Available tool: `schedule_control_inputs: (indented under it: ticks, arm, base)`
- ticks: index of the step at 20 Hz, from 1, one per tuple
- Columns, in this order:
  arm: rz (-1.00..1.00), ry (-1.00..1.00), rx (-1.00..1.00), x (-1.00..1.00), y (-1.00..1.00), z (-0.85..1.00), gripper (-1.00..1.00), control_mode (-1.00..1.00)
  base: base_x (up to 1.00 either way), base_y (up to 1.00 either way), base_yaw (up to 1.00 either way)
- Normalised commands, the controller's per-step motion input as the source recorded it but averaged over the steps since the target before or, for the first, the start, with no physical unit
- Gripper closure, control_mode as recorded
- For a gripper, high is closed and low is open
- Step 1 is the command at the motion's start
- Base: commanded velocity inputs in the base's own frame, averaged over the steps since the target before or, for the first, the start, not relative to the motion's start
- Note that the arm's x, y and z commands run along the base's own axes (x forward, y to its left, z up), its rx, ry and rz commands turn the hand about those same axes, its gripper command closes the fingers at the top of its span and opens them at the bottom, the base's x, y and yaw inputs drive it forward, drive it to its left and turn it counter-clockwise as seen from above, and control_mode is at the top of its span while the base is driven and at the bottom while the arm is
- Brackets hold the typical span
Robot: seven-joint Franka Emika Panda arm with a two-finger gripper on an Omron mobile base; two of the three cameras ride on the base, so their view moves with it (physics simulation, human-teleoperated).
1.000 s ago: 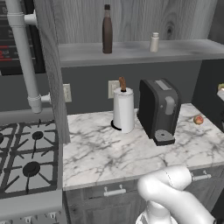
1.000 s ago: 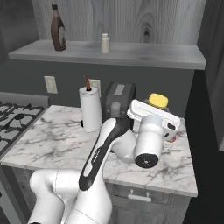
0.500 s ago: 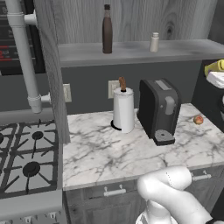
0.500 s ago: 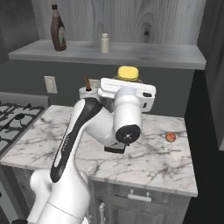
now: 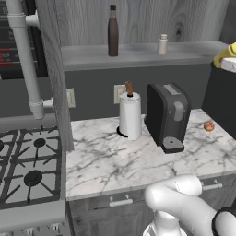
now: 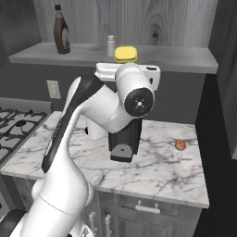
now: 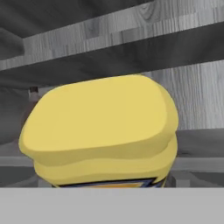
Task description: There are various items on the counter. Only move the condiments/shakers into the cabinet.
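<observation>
I have the yellow squeeze bottle [image 6: 125, 54] raised to the level of the cabinet [image 6: 139, 18] shelf board [image 6: 185, 59], carried by the tool [image 6: 127, 69]; in the hand view the bottle [image 7: 103, 131] sits so close that I cannot see the fingertips, but the tool stands wide and the bottle rides with it, so I read it as pinching the bottle. In the left base view the bottle [image 5: 224, 55] shows at the right edge, near the shelf end. 2 items already stand on the shelf: the tall dark brown bottle [image 5: 113, 31] with black cap to the left and the small pale shaker [image 5: 162, 44] well apart to its right. On the marble counter [image 5: 115, 161] I see the paper-towel roll [image 5: 129, 115] just beside the black coffee machine [image 5: 168, 115], and a small reddish round thing [image 5: 209, 126] near the right end. The gas stove [image 5: 27, 161] is at left.
</observation>
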Motion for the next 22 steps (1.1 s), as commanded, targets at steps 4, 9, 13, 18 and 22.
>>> schedule_control_inputs:
  ticks: [4, 9, 13, 18, 22]
  arm:
    - [0.03, 0.10, -0.01, 0.05, 0.05, 0.05, 1.00, -1.00]
    - [-0.01, 0.00, 0.00, 0.09, 0.00, 0.00, 1.00, -1.00]
    - [-0.06, 0.00, 0.00, 0.09, 0.03, 0.11, 1.00, -1.00]
    - [-0.08, 0.00, 0.00, 0.10, 0.12, 0.04, 1.00, -1.00]
    - [-0.09, 0.00, 0.00, 0.29, 0.24, 0.00, 1.00, -1.00]
  base:
    - [0.00, 0.00, 0.00]
    - [0.00, 0.00, 0.00]
    - [0.00, 0.00, 0.00]
    - [0.00, 0.00, 0.00]
    - [0.00, 0.00, 0.00]
